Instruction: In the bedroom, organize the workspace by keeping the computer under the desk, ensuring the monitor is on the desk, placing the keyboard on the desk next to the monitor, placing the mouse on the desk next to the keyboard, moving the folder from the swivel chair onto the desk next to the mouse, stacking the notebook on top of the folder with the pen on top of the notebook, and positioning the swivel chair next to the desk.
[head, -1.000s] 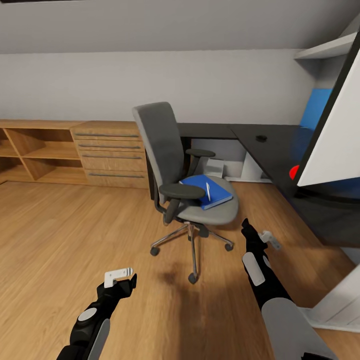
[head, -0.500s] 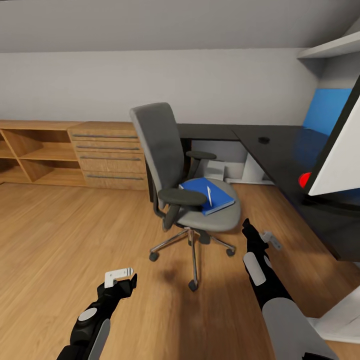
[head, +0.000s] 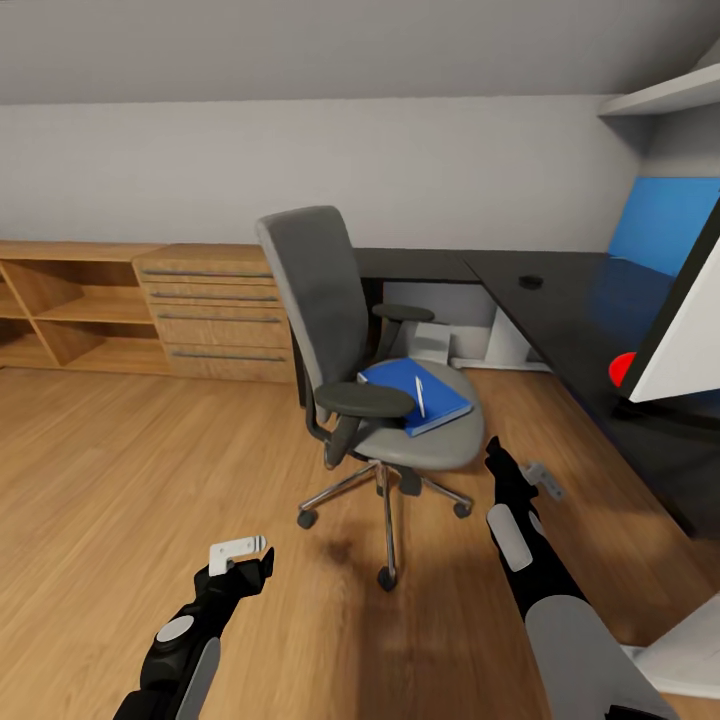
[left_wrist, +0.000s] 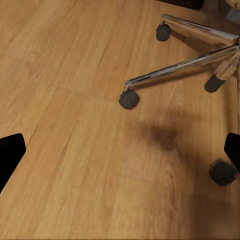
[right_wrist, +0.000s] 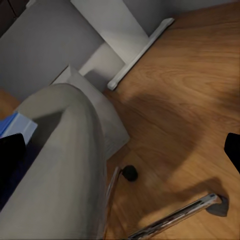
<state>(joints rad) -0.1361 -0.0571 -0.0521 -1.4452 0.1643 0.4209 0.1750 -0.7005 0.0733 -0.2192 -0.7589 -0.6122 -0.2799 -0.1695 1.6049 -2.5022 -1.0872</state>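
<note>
The folder (head: 413, 392) and pen (head: 418, 391) are still lying on the chair (head: 420, 432), left of the desk (head: 560, 300); both claws, left (head: 240, 549) and right (head: 535, 478), are hanging released, grasping nothing.

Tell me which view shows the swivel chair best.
Head view: the whole swivel chair is there, back, armrests, seat with the blue folder on it, and chrome base. The left wrist view catches just its chrome legs and castors; the right wrist view, the seat's grey edge from close up and a castor.
</note>
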